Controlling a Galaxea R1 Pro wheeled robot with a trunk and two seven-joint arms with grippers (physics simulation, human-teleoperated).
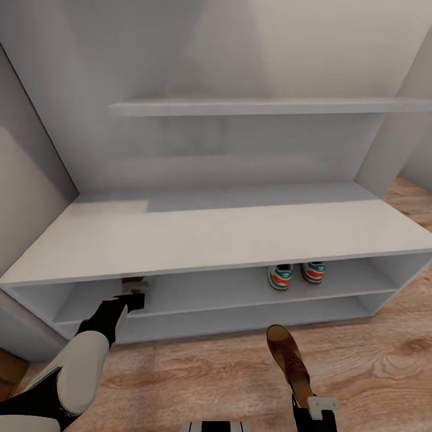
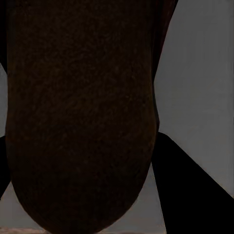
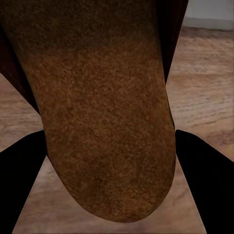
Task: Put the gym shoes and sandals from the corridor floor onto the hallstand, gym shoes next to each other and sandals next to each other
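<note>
Two gym shoes [image 1: 296,275] are already sitting side by side, heels outward, on the upper open shelf of the hallstand [image 1: 210,234], toward its right end, so the sandals are what is left. Both arms are carrying one each. The left gripper [image 1: 134,294] is reaching in at the left end of that same shelf, just under the bench top, and its wrist view is looking along a dark sole [image 2: 80,117] held between its black fingers [image 2: 195,190] against the grey of the unit, so it is clamped on a sandal that is going in well apart from the sneakers. The right gripper [image 1: 315,405] is clamped on the heel of the other sandal [image 1: 290,359], which is pointing toe-first toward the rack over the corridor floor [image 1: 198,372], near but not yet inside the shelf. To do this step well, I judge the left sandal should be set down flat and fully on the shelf board, not hanging over the front lip, before the jaws are let apart. The right sandal then probably needs carrying across to the left end, low enough to clear the bench edge, and laying just beside its mate so the pair ends up adjacent.
</note>
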